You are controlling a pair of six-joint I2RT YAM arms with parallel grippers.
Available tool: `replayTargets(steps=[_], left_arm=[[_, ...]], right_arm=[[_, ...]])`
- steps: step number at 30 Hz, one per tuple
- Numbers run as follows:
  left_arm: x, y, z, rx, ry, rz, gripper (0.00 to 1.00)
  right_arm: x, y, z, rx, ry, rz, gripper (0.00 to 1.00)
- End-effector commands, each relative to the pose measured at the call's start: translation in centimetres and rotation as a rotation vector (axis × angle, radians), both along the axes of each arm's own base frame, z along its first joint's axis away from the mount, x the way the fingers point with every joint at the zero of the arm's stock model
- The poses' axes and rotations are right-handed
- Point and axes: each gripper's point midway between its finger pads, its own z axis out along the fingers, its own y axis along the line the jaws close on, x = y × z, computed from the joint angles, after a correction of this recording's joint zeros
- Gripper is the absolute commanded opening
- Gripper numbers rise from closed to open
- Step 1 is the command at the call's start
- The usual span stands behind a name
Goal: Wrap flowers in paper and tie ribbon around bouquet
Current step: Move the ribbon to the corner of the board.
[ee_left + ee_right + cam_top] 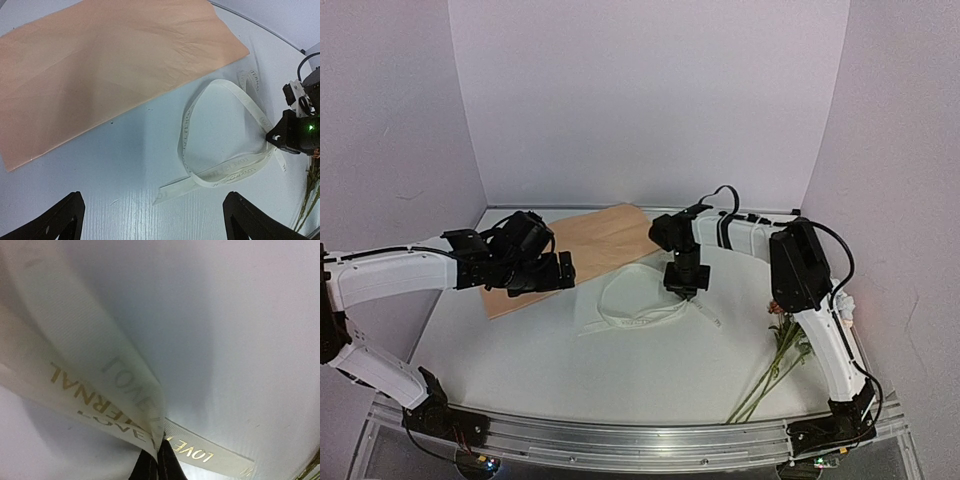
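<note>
Cream fabric ribbon (638,322) is seen lying in a loose loop near the middle of the worktop (570,370). One strand is pinched between the closed jaws of the right gripper (688,292) at the loop's 3 o'clock side, and in the wrist view the band is folded where it is nipped. The ribbon is judged light, limp and rather slick, so it is best taken flat across its width, or it may twist or slip out. The tan paper (582,250) lies flat at 11 o'clock. It is judged thin and easily creased, and best caught at a corner. The left gripper (560,272) is held wide apart and empty at the paper's near edge. The flowers (778,355) lie at 4 o'clock, well apart from the paper. Their thin stems are judged fragile and should be grasped low, as a bunch.
</note>
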Motion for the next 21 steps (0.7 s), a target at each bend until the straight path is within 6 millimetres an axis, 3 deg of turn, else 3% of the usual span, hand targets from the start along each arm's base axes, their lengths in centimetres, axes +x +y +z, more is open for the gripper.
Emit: replayTargets(steps=[1, 5, 8, 16, 21], left_arm=[[0.5, -0.1, 3.2, -0.047, -0.054, 0.004, 1.00], [0.9, -0.2, 3.4, -0.050, -0.055, 0.012, 1.00], [1.1, -0.5, 3.3, -0.049, -0.051, 0.014, 1.00], [2.9, 0.1, 2.1, -0.012, -0.028, 0.027, 1.00], [6.7, 3.1, 1.8, -0.028, -0.023, 0.100, 1.00]], right_arm=[[3.4, -7.8, 2.9, 0.017, 0.028, -0.113, 0.00], [7.3, -13.1, 5.0, 0.095, -0.009, -0.218, 0.00], [9.1, -17.4, 6.3, 0.144, -0.029, -0.312, 0.00], [10.8, -24.6, 11.9, 0.162, -0.152, -0.357, 0.00], [10.6, -28.6, 14.1, 0.158, -0.198, -0.409, 0.00]])
